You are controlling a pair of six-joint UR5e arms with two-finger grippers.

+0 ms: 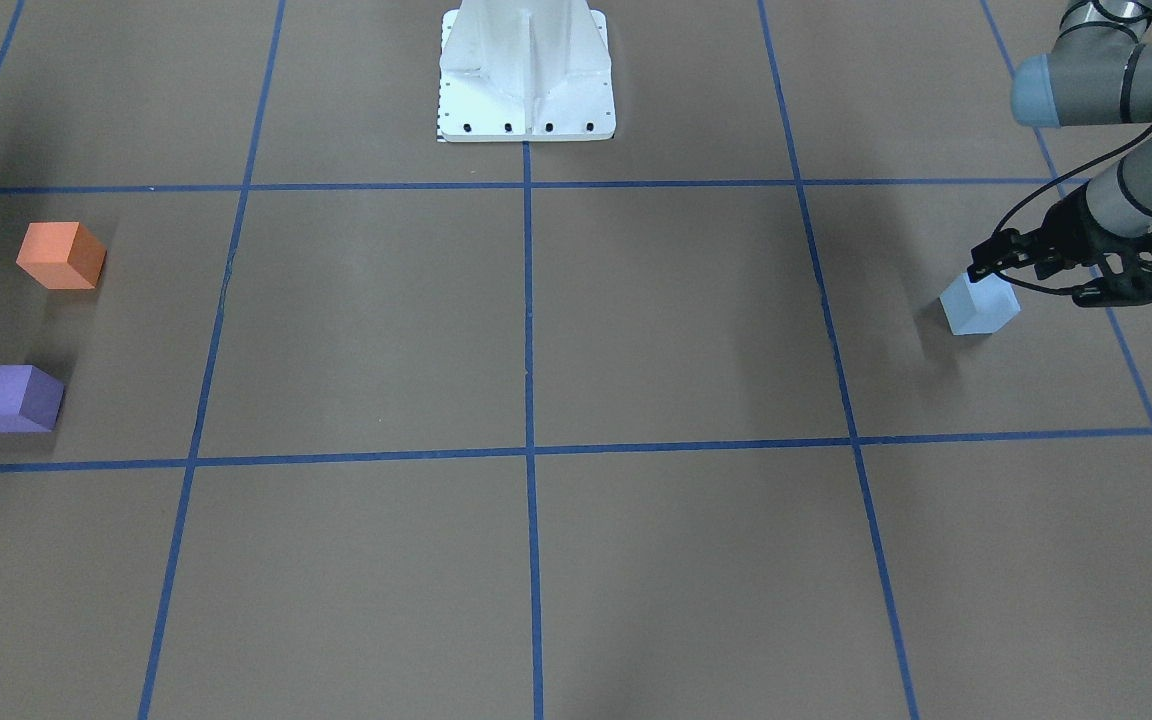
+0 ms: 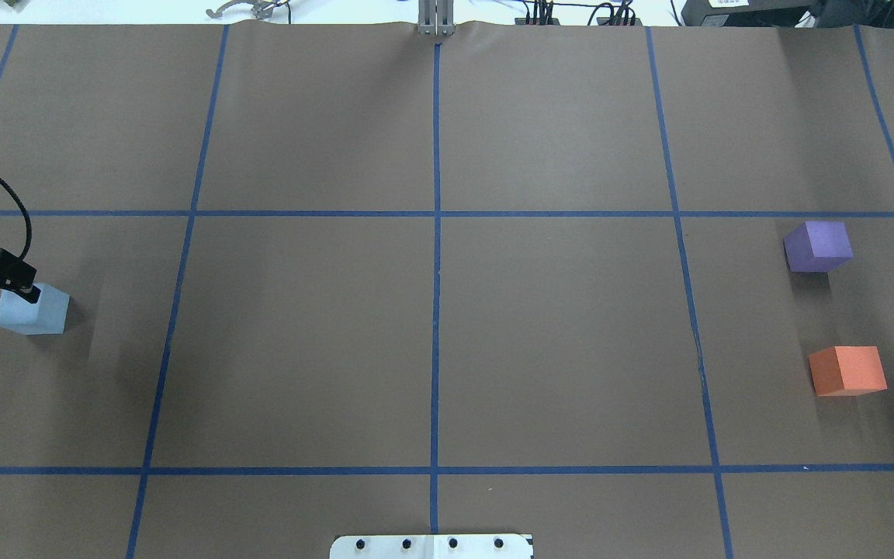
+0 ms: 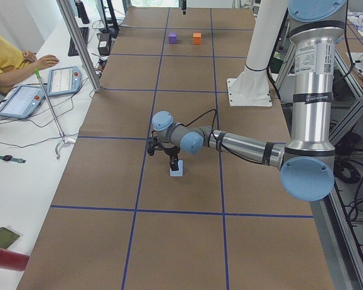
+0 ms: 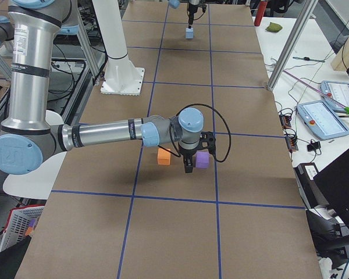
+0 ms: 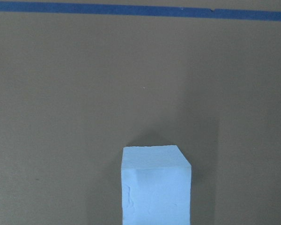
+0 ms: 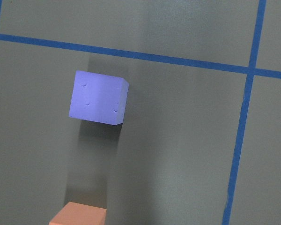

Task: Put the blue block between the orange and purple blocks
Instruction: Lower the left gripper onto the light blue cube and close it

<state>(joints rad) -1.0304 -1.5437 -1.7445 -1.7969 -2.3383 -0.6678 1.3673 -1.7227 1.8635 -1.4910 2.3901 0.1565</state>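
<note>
At the table's (image 1: 536,350) left end, the left tool (image 1: 988,270) sits at the blue block (image 1: 979,305), grip unclear; pinching and lifting seem next.

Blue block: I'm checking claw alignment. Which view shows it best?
Exterior front-facing: the blue block shows whole, left claw at its top. Overhead has it at the edge; left wrist crops it; side views show it small.
</note>
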